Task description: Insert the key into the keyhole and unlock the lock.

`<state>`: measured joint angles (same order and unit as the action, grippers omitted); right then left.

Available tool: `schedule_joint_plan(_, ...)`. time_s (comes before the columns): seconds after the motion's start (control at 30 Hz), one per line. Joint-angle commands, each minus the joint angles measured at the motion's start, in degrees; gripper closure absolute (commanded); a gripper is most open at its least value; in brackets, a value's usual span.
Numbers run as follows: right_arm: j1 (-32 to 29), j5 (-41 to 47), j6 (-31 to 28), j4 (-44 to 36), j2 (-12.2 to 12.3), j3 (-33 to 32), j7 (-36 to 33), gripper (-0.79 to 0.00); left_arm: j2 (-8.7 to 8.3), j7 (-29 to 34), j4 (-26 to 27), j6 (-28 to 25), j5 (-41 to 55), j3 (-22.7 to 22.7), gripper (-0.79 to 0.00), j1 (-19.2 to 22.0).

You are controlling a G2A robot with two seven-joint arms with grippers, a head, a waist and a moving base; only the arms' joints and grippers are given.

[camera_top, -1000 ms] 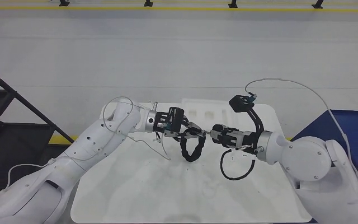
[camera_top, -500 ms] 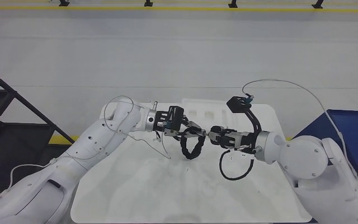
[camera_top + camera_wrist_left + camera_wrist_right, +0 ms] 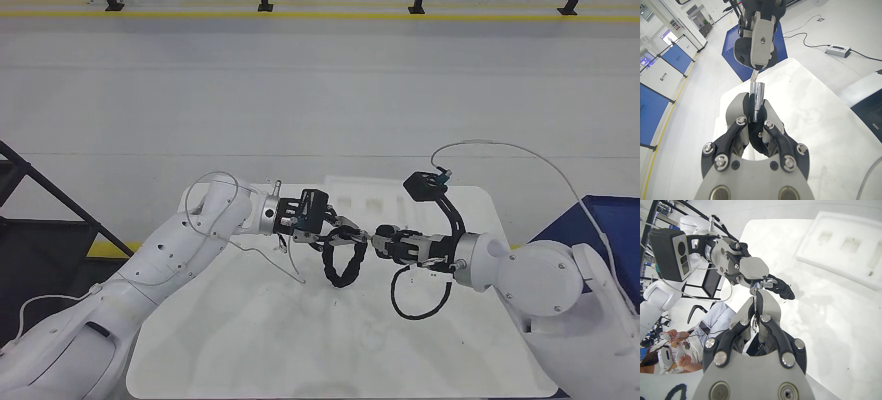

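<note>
Above the middle of the tabletop (image 3: 250, 330), grips the lock (image 3: 757, 91) in the left gripper (image 3: 755, 101), fingers clenched on the black-wrapped body just below the chrome barrel. Points the barrel's free end away from the wrist, straight at the opposite arm. Lets the lock's black cable (image 3: 783, 289) hang down in a loop under the two grippers, as seen from the top view; cannot tell whether the loop touches the tabletop or hangs clear of it.

Pinches the key (image 3: 754, 75) in the right gripper (image 3: 757, 300), pads shut flat on the key's head, the blade sticking out past the fingertips toward the lock. Carries a metal ring on the key's head, tucked between the fingers behind the pads. Sets the blade's tip against the end face of the barrel, slightly tilted and close to the rim in the left wrist view; cannot tell how far into the keyhole, if at all.

Faces the two grippers nose to nose from the top view, nearly on one line, close but not touching, with only the key and the barrel bridging the gap between them.

Behind the grippers, on the far part of the tabletop, leaves a white foam tray (image 3: 365, 195) with square pockets lying flat, well apart from lock and key.
</note>
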<state>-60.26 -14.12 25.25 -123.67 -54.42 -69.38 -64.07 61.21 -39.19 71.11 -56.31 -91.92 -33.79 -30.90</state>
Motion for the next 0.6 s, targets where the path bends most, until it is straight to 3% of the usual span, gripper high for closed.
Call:
schedule_joint_plan(0.0, 0.03, 0.19, -0.08, -0.03, 0.03, 0.07, -0.31, 0.0, -0.03, 0.13, 0.08, 0.35, -0.54, -0.22, 0.0, -0.09)
schedule_joint_plan(0.57, 1.28, 0.57, 0.38, 1.51, 0.19, 1.39, -1.71, 0.0, -0.37, -1.57, 1.85, 1.93, -6.26, -1.17, 0.0, -0.71)
